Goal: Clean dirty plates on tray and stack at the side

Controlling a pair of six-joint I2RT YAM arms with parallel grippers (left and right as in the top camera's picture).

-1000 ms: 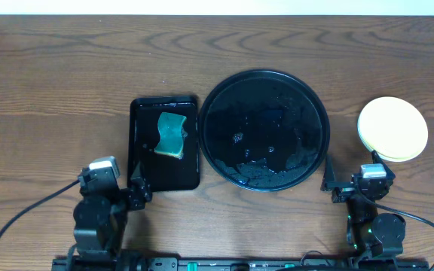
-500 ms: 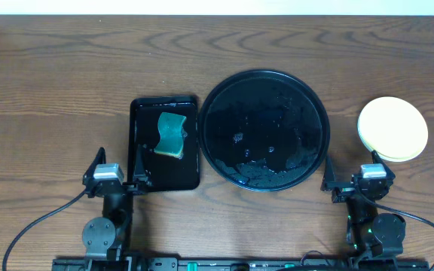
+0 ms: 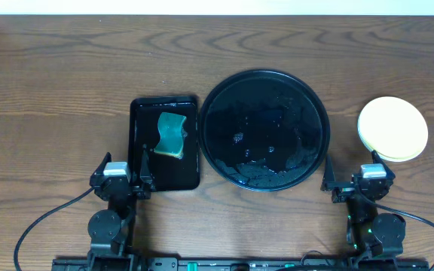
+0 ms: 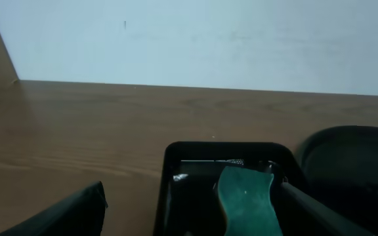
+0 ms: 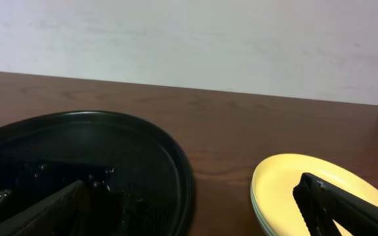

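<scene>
On table: two trays, one plates stack, one sponge

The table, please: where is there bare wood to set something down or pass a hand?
Bare wood runs along the far edge of the table and left of the rectangular tray. It is crowded between that tray and the round tray; a narrow strip separates the round tray from the stacked plates.

From my right wrist camera I see the round black tray at left, its surface glossy and wet-looking. At right sits the plate stack, pale yellow on top, near the tray but apart. My right tool is spread wide over the brown table.
</scene>
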